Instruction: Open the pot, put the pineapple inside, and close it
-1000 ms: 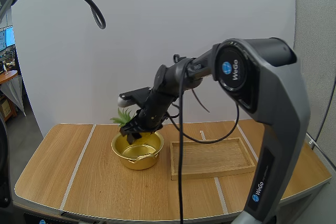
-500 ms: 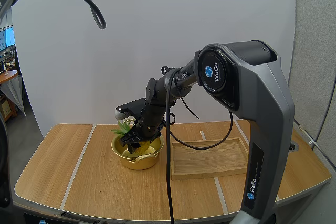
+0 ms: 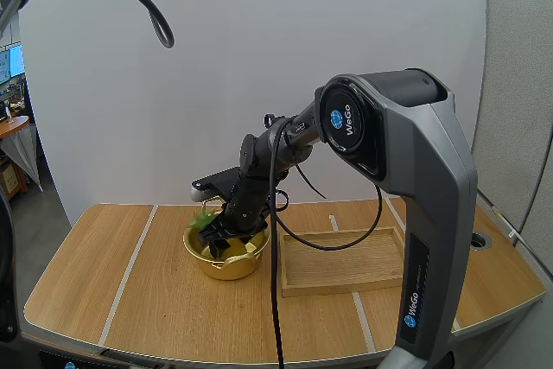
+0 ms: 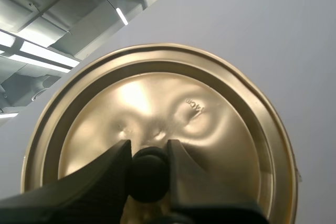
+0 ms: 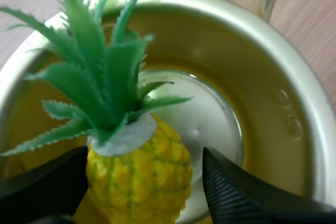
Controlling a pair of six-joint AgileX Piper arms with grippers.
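Pineapple (image 5: pixel 139 177) lies inside the gold pot (image 5: pixel 273 77), centre frame, long axis running between the right gripper's (image 3: pixel 221 238) released fingers. Left gripper (image 4: pixel 148 148) grasps the lid (image 4: pixel 157 103) high above, upper left.

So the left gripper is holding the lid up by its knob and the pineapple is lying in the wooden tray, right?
Not quite. The pineapple is inside the pot, not the tray; the right wrist view shows it there, with the right gripper open around it. The left gripper does hold the lid by its knob.
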